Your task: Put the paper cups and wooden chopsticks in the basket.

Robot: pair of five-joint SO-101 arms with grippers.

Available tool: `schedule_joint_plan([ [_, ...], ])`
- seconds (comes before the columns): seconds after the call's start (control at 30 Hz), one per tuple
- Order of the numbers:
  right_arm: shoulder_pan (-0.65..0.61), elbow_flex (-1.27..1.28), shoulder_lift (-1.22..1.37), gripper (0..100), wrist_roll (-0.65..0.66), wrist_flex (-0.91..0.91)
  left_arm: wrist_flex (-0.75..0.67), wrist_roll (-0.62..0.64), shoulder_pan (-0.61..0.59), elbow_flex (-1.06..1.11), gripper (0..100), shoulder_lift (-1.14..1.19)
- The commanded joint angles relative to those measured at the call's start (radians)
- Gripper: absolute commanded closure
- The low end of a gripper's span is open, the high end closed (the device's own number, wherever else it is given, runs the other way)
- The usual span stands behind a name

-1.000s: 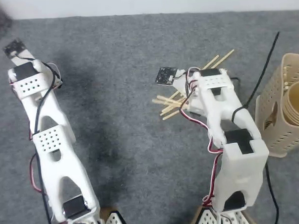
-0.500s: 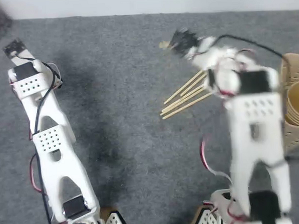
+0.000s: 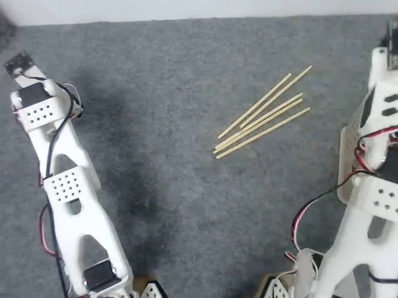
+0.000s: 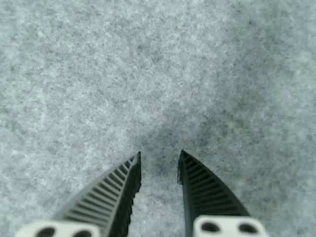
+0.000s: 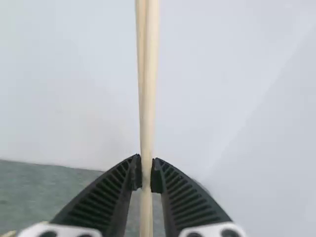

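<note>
While loose on carpet (image 3: 182, 70), five chopsticks (image 3: 258, 122).

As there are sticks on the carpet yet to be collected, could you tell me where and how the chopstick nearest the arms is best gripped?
Probably near its right-hand end in the high view, from straight above, with the jaws closing across its length. The nearest chopstick lies flat on the carpet and fans away from its neighbours there; at the other end they bunch together.

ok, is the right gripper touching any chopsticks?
Touching. The right wrist view shows the right gripper shut on chopsticks, both sides pressed against the wood.
</note>
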Motion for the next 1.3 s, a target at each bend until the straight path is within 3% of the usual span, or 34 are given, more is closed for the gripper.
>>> schedule_joint_plan([
  [0.0,0.044,0.204,-0.062,99.1,-0.014,-0.248,0.020,0.002,0.003,-0.031,88,-0.020],
  [0.17,0.045,0.324,-0.082,99.1,-0.046,-0.315,0.020,0.002,0.006,-0.031,88,-0.020],
  [0.5,0.068,0.331,0.021,98.2,-0.098,-0.341,0.020,0.002,0.006,-0.033,88,-0.020],
  [0.7,0.105,0.333,0.025,74.0,-0.100,-0.338,0.020,0.002,0.006,-0.033,88,-0.020],
  [0.8,0.120,0.325,0.022,73.9,-0.098,-0.315,0.020,0.002,0.006,-0.033,88,-0.020],
  [1.0,0.094,0.272,-0.114,80.8,-0.100,-0.107,0.020,0.002,0.006,-0.033,88,-0.020],
  [1.27,-0.280,0.183,-0.331,87.7,0.103,0.503,0.020,0.002,0.006,-0.033,88,-0.020],
])
